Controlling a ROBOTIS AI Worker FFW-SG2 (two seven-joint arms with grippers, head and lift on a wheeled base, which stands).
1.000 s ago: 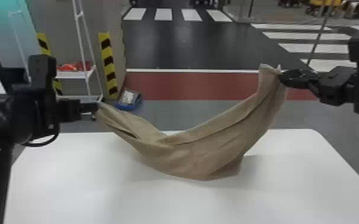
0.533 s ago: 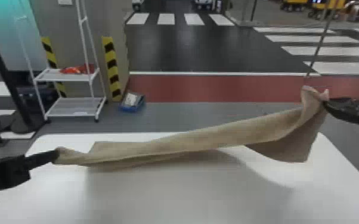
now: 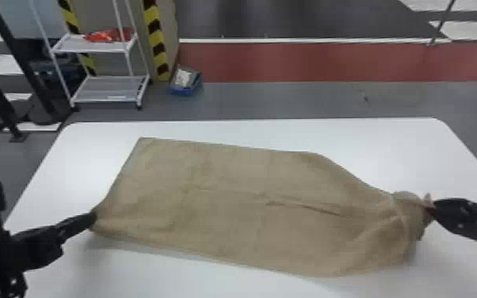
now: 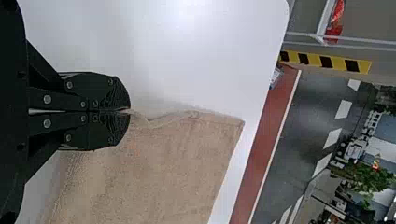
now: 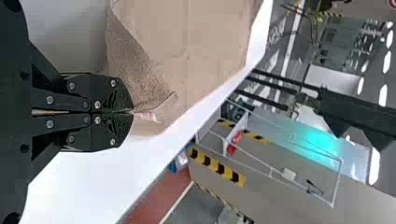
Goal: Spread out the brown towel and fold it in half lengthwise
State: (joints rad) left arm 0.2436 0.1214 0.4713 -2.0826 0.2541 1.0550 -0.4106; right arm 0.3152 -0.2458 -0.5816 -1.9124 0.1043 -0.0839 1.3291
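Observation:
In the head view my left gripper (image 3: 92,220) is shut on the near left corner of the brown towel (image 3: 226,198). My right gripper (image 3: 432,208) holds the towel's right end, which is bunched and lifted a little. Most of the cloth lies fairly flat on the white table, with a small crease right of its middle. In the left wrist view the left gripper (image 4: 128,111) pinches the edge of the towel (image 4: 163,172). The right wrist view has the right gripper (image 5: 132,112) closed on a corner of the towel (image 5: 210,51), where part of the cloth folds over.
The white table (image 3: 289,132) has bare surface along its far edge and at both sides of the towel. Beyond it on the floor stand a white shelf rack (image 3: 107,93) and a blue box (image 3: 186,90).
The towel, earlier hanging and stretched between both grippers, has come down and now lies spread over the table. Both grippers have moved lower with it, and the head view has tilted further down.

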